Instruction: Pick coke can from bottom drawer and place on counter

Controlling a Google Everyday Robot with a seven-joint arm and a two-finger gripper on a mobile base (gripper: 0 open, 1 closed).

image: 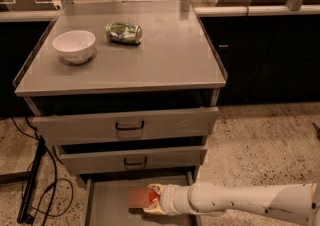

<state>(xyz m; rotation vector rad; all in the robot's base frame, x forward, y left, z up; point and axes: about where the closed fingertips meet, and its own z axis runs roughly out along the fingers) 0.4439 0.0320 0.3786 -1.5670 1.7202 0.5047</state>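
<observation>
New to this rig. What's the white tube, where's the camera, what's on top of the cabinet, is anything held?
One camera looks down on a grey metal drawer cabinet; where it is mounted is not shown. The white tube is the robot's single arm, reaching in from the right. Its gripper is over the open bottom drawer, a shallow grey tray, jaws shut on a small red soda can. On the flat grey counter sit a round white bowl and a green can on its side, apart.
</observation>
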